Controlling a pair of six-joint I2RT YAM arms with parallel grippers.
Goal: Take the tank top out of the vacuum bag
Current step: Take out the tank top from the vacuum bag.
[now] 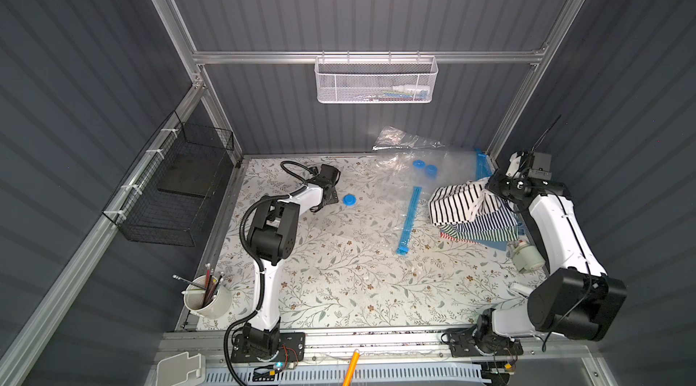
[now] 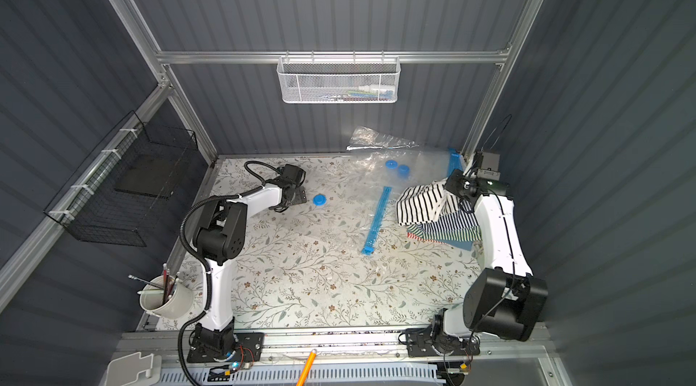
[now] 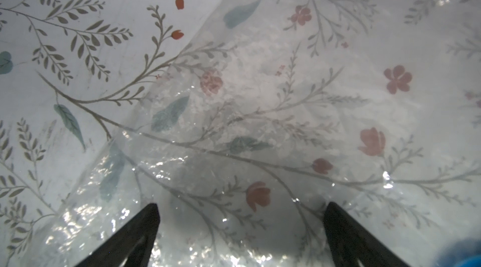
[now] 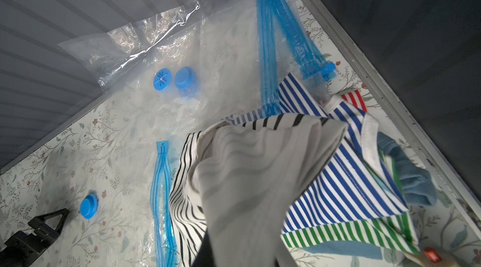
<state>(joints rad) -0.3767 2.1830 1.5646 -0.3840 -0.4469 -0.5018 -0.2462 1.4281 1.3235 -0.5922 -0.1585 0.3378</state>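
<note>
The black-and-white striped tank top (image 1: 457, 201) (image 2: 423, 203) (image 4: 250, 174) hangs bunched from my right gripper (image 1: 489, 186) (image 2: 450, 186), which is shut on it. In the right wrist view the fabric hides the jaws. The tank top droops over a stack of striped clothes (image 1: 486, 229). The clear vacuum bag (image 1: 399, 177) (image 4: 208, 70) lies crumpled to its left, with a blue zip strip (image 1: 408, 220) and blue valve caps (image 1: 425, 167). My left gripper (image 1: 327, 201) (image 3: 240, 205) is open and low over the bag's clear plastic (image 3: 260, 122), beside a blue cap (image 1: 350, 200).
A small white pump (image 1: 527, 258) stands by the right arm. A white cup of pencils (image 1: 207, 299) sits at the front left. A black wire basket (image 1: 177, 192) hangs on the left wall and a white mesh basket (image 1: 376, 81) on the back rail.
</note>
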